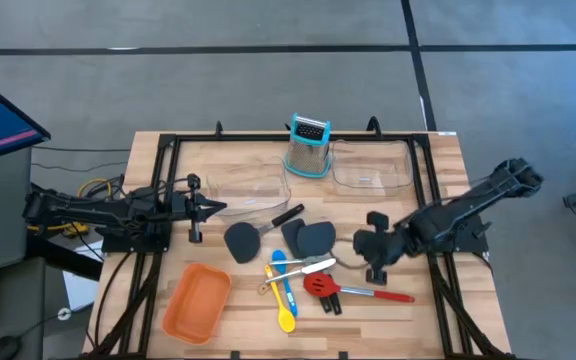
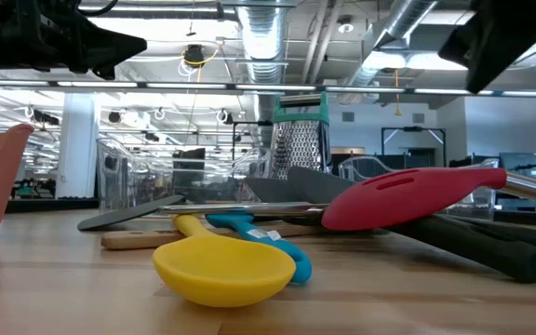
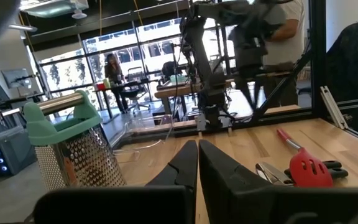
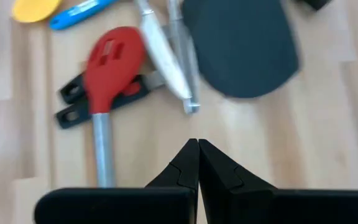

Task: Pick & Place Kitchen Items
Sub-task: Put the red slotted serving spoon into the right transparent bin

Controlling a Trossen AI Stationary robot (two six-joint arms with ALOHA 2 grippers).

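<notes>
On the wooden counter (image 1: pixel 168 160) most of the kitchen stuff sits in a loose pile near the front middle. The red slotted spoon (image 1: pixel 320 286) lies at the right end of the pile with its steel handle and red tip pointing right, and it rests on top of a couple of small black-handled tools (image 1: pixel 330 300). Just left of it are the steel tongs (image 1: pixel 303 266), crossing over the blue spoon (image 1: pixel 279 270) and the yellow spoon (image 1: pixel 286 316), whose bowl is nearest the front edge. Two dark spatulas (image 1: pixel 313 236) lie side by side behind the tongs, and another grey spatula (image 1: pixel 243 240) sits a bit to the left with its black handle angled toward the back.

Right gripper (image 1: pixel 366 243) hovers just beside the pile on its right, fingers (image 4: pixel 188 167) pressed together and holding nothing; its wrist view looks down on the red spoon and one dark spatula head. Left gripper (image 1: pixel 216 207) is over the left part of the counter, pointing right, fingers also pinched closed and empty.

Behind everything stands a metal grater (image 1: pixel 308 146) with a teal handle, between two clear plastic bins (image 1: pixel 373 165). An orange tray (image 1: pixel 197 300) sits at the front left, well apart from the pile.
</notes>
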